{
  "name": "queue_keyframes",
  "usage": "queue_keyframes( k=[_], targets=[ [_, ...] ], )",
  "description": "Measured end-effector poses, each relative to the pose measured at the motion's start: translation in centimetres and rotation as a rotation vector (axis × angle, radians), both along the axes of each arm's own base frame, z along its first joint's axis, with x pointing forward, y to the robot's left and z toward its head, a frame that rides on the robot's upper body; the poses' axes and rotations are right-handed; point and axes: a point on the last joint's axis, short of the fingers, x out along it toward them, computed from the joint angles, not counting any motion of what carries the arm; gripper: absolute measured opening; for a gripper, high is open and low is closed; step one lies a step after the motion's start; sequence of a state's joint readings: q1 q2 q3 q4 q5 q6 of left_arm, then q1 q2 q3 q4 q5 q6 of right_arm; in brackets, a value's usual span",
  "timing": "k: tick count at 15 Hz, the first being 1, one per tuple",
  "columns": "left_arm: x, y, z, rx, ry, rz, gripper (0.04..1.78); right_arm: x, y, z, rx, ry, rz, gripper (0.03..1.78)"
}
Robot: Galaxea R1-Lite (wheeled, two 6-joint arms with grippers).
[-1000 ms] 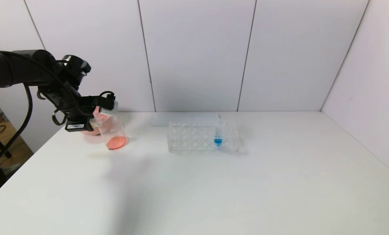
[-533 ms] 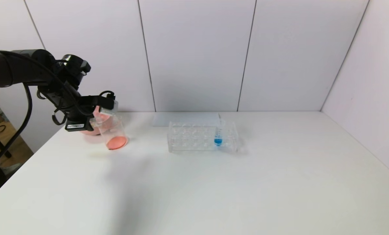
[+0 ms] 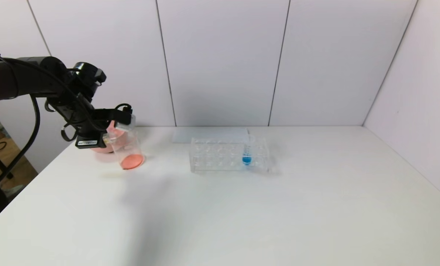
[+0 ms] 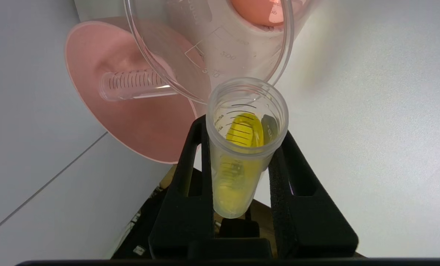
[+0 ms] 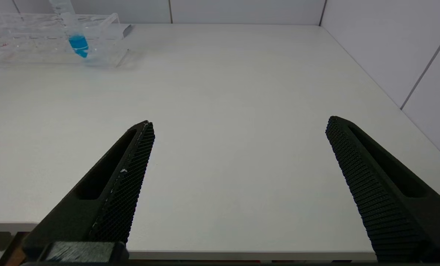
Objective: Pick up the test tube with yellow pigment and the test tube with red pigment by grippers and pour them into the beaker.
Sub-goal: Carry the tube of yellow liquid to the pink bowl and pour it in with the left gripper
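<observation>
My left gripper [image 3: 107, 135] is shut on the test tube with yellow pigment [image 4: 238, 173], which lies tilted between the fingers [image 4: 183, 177]. The tube's open mouth sits right at the rim of the clear beaker [image 4: 209, 55]. In the head view the beaker [image 3: 127, 149] stands at the table's far left with orange-red liquid in its bottom. An empty graduated tube [image 4: 131, 84] lies in the pink bowl [image 4: 138, 125]; no tube holding red liquid shows. My right gripper [image 5: 239, 122] is open and empty over the table's near edge, out of the head view.
A clear tube rack [image 3: 220, 155] stands at the middle back with a blue-liquid tube [image 3: 246, 153] in it; it also shows in the right wrist view [image 5: 39, 40]. The pink bowl [image 3: 102, 146] sits just behind the beaker, near the table's left edge.
My left gripper with the yellow tube has shifted very slightly to the right at the beaker's rim. Nothing else has moved.
</observation>
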State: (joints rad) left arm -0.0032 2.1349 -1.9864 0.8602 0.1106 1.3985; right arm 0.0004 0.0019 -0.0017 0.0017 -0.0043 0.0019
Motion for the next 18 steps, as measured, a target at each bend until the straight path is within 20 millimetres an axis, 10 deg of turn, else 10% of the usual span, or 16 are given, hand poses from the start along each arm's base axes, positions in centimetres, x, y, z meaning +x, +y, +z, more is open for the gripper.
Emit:
queue_keyframes(
  k=[18],
  targets=[
    [0.49, -0.57, -0.45, 0.029, -0.015, 0.075, 0.44, 0.0, 0.0, -0.01, 0.0, 0.0, 0.0, 1.7]
  ],
)
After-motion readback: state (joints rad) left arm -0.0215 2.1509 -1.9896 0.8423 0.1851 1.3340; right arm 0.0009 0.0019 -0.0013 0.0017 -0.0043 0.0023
